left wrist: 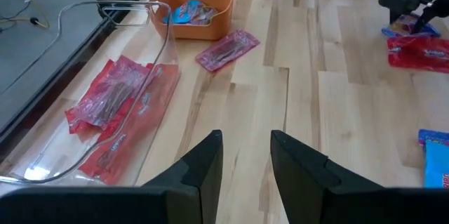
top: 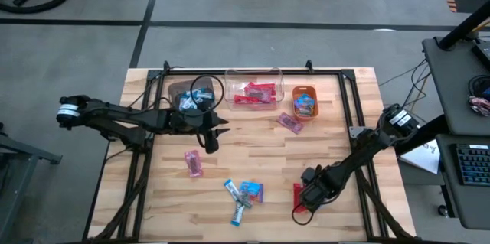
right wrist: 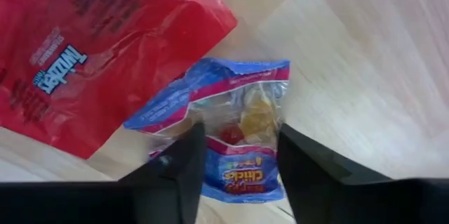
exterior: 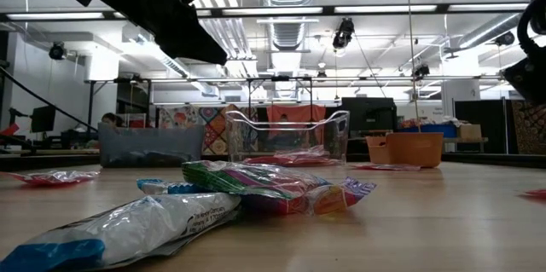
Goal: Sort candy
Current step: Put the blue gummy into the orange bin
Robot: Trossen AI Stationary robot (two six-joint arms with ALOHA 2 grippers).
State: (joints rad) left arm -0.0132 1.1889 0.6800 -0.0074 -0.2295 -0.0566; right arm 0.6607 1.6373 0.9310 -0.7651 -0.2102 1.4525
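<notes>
Wooden surface [top: 337, 144], two arms working over it. Left gripper [top: 211, 138] is hovering just in front of the brown bin [top: 178, 92], its fingers [left wrist: 203, 171] standing parted and carrying nothing. Right gripper [top: 309, 196] is sitting low near the 5 o'clock edge of the surface, fingers [right wrist: 179, 168] spread and poised on either side of a blue-and-pink candy packet [right wrist: 235, 140], not yet clamping it; a red candy packet [right wrist: 91, 48] is lying just beside that packet, overlapping its corner. Candy already binned: blue-and-white pieces [top: 193, 101] lying in the brown bin at 11 o'clock, red packets [top: 254, 92] in the clear bin [top: 277, 76] at 12 o'clock, blue pieces [top: 305, 105] in the orange bin [top: 295, 93] at 1 o'clock. Candy loose on the surface: one pink packet [top: 290, 122] resting just in front of the orange bin, one pink packet [top: 193, 163] lying left of centre, a cluster of blue-and-white pieces [top: 243, 196] sitting near the 6 o'clock edge.
</notes>
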